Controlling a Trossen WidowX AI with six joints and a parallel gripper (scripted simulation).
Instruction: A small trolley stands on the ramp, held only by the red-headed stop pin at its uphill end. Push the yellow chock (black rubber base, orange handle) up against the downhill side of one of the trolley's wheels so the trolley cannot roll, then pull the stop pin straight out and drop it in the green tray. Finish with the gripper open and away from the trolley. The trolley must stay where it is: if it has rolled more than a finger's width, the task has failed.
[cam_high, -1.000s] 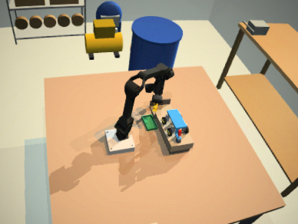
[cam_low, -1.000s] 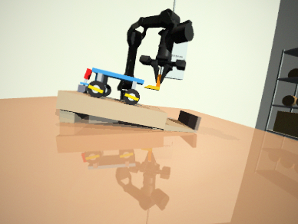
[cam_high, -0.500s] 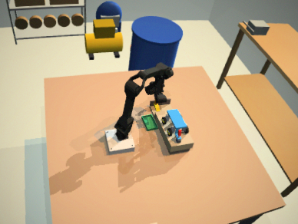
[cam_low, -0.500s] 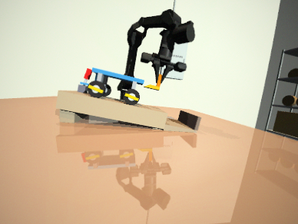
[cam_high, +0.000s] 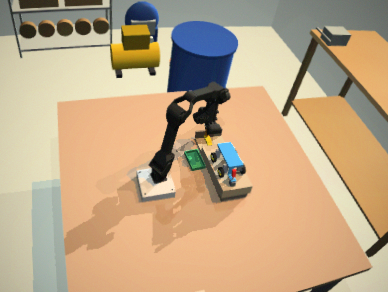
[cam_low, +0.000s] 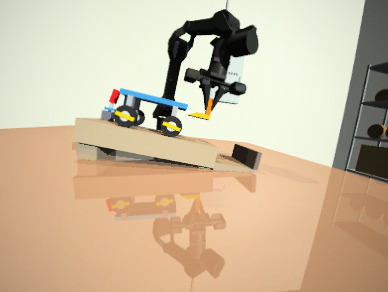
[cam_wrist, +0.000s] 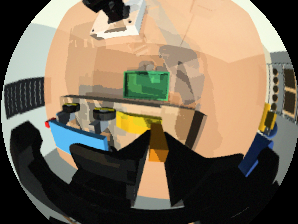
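Note:
The blue-topped trolley (cam_high: 230, 154) (cam_low: 152, 99) (cam_wrist: 77, 136) stands on the ramp (cam_high: 235, 191) (cam_low: 145, 143) (cam_wrist: 175, 116). The red-headed stop pin (cam_high: 233, 173) (cam_low: 114, 96) (cam_wrist: 47, 124) stands upright at its uphill end. My gripper (cam_low: 209, 107) (cam_wrist: 155, 134) points down, shut on the orange handle of the yellow chock (cam_high: 208, 140) (cam_low: 200, 116) (cam_wrist: 137, 121). The chock hangs in the air above the ramp, downhill of the trolley and apart from its wheels. Its black base cannot be made out. The green tray (cam_high: 194, 159) (cam_wrist: 145, 87) lies beside the ramp and looks empty.
A dark upright board (cam_low: 246, 156) (cam_wrist: 197, 129) stands at the ramp's low end. The arm's white base plate (cam_high: 156, 190) (cam_wrist: 120, 25) is on the table, on the tray's side of the ramp. A blue barrel (cam_high: 200, 62) stands beyond the table.

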